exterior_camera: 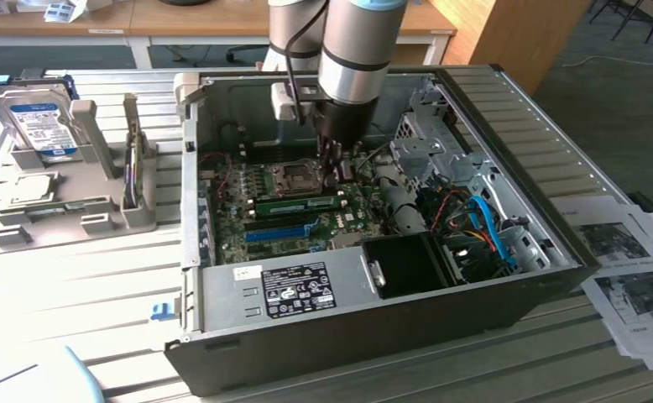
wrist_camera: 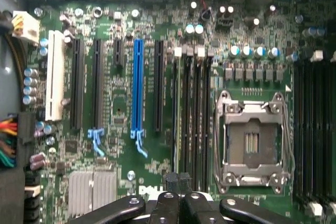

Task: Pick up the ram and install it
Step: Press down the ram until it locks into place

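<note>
The ram (exterior_camera: 296, 203), a thin green stick, lies along the black memory slots on the motherboard inside the open computer case (exterior_camera: 551, 243), just in front of the CPU socket (exterior_camera: 295, 176). My gripper (exterior_camera: 333, 170) reaches straight down into the case, its tips a little above the ram's end toward the exterior view's right. In the wrist view my gripper (wrist_camera: 178, 181) is shut with nothing visible between the fingertips, hovering over one end of the memory slots (wrist_camera: 191, 114) beside the CPU socket (wrist_camera: 252, 140).
A bright blue slot (exterior_camera: 276, 232) lies in front of the ram. A grey metal drive cage and cables (exterior_camera: 483, 222) fill the case's right side. A hard drive (exterior_camera: 35, 122) stands in a grey fixture (exterior_camera: 75, 222) at the left. Papers (exterior_camera: 634, 277) lie at the right.
</note>
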You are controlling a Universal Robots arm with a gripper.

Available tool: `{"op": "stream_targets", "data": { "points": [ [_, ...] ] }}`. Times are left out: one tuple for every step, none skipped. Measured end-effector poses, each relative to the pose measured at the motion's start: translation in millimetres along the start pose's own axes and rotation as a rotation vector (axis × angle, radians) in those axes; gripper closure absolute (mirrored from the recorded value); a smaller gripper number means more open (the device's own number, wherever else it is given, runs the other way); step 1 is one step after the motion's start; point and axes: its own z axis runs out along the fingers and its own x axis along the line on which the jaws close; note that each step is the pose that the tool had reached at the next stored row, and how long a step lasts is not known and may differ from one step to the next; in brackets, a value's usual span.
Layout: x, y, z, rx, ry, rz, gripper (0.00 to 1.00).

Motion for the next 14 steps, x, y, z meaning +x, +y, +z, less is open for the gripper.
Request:
{"op": "stream_targets", "data": {
  "points": [
    [0.0, -2.4, -0.1, -0.0002, 0.0, 0.0, 0.91],
    [0.0, -4.5, -0.1, -0.0004, -0.0001, 0.0, 0.91],
    [0.0, -6.3, -0.2, -0.0007, -0.0001, 0.0, 0.91],
    [0.0, -8.1, -0.3, -0.0009, -0.0001, 0.0, 0.91],
    [0.0, -9.8, -0.3, -0.0013, -0.0001, 0.0, 0.91],
    [-0.1, -11.3, -0.4, -0.0016, -0.0001, 0.0, 0.91],
    [-0.1, -12.8, -0.4, -0.002, -0.0001, 0.0, 0.91],
    [-0.1, -14.2, -0.5, -0.0024, -0.0001, 0.0, 0.91],
    [-0.1, -15.4, -0.5, -0.0026, -0.0001, 0.0, 0.91],
    [-0.1, -16.4, -0.6, -0.0028, -0.0001, 0.0, 0.91],
    [-0.1, -17.3, -0.6, -0.003, -0.0001, 0.0, 0.91],
    [-0.1, -18.3, -0.6, -0.0032, -0.0001, 0.0, 0.91],
    [-0.1, -19.2, -0.6, -0.0032, -0.0001, 0.0, 0.91],
    [-0.1, -19.6, -0.7, -0.0032, -0.0001, 0.0, 0.91]
  ]
}}
